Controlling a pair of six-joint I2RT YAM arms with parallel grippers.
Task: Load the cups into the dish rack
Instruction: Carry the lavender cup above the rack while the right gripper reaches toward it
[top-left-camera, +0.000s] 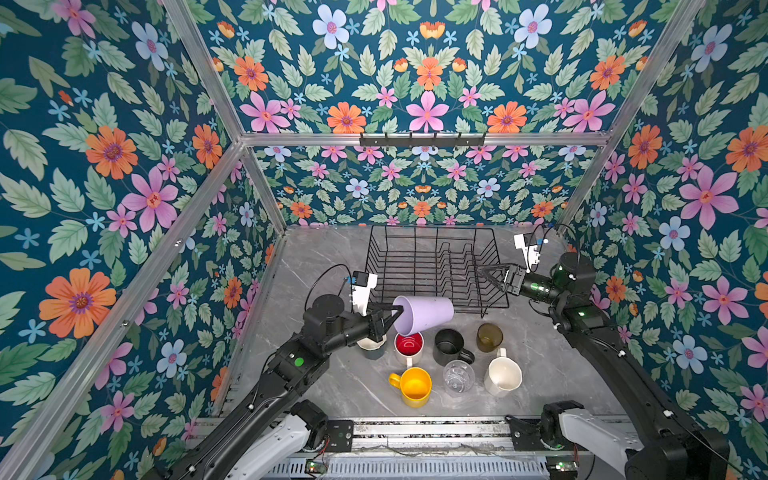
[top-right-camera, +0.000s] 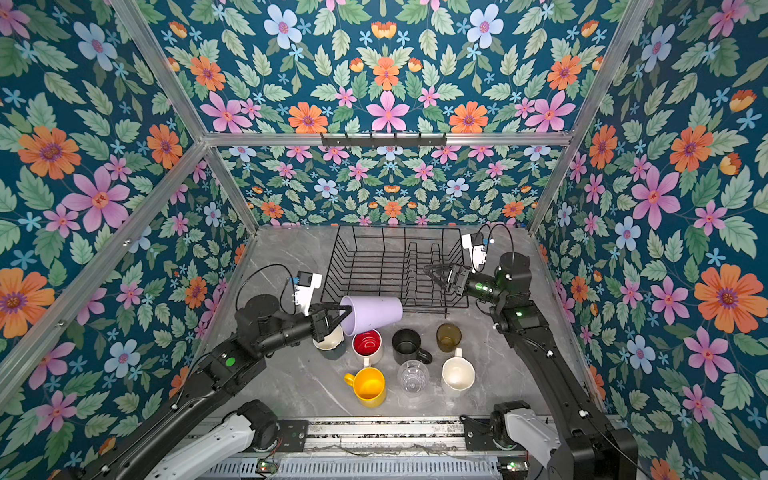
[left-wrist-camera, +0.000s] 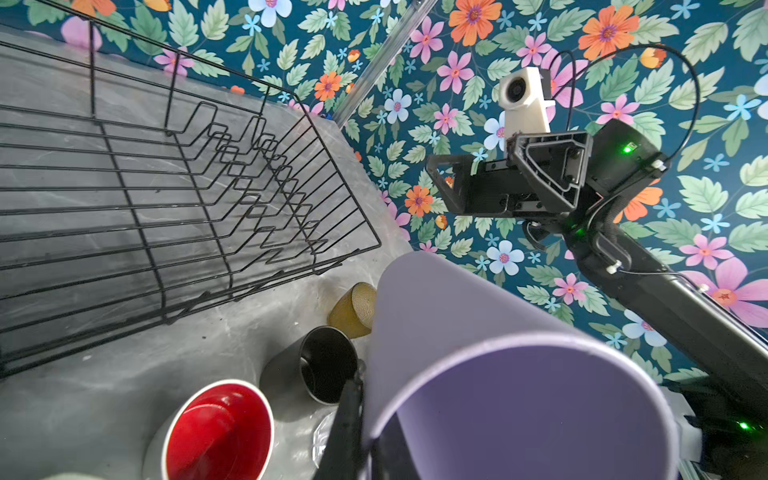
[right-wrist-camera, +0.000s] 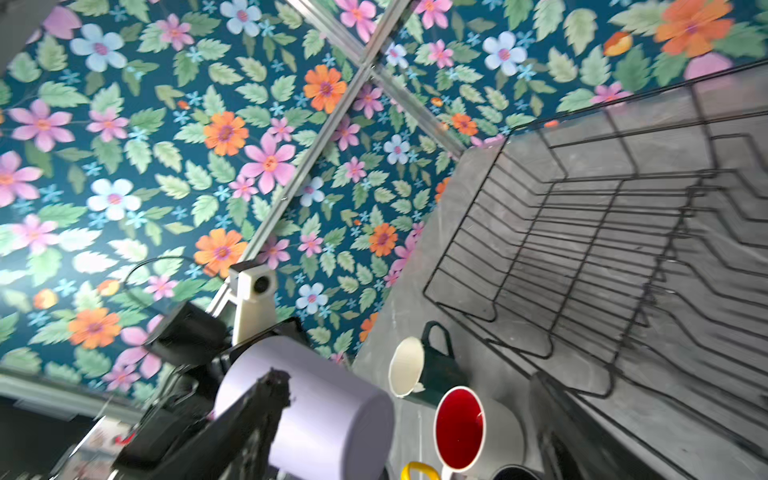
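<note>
Slipping looks likeliest: in both top views the left jaws pinch only the rim of the lilac tumbler (top-left-camera: 428, 313), tipped sideways over the red-lined mug (top-left-camera: 409, 347) (just short of the near edge of the dish rack (top-left-camera: 432, 266)). Left wrist view: one jaw inside, wall clamped between. Right wrist view: tumbler apart from the wide-open, empty right jaws.

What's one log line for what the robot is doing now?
left gripper: shut on lilac tumbler, tipped sideways | right gripper: open, over black wire dish rack | rack: nothing inside yet
</note>
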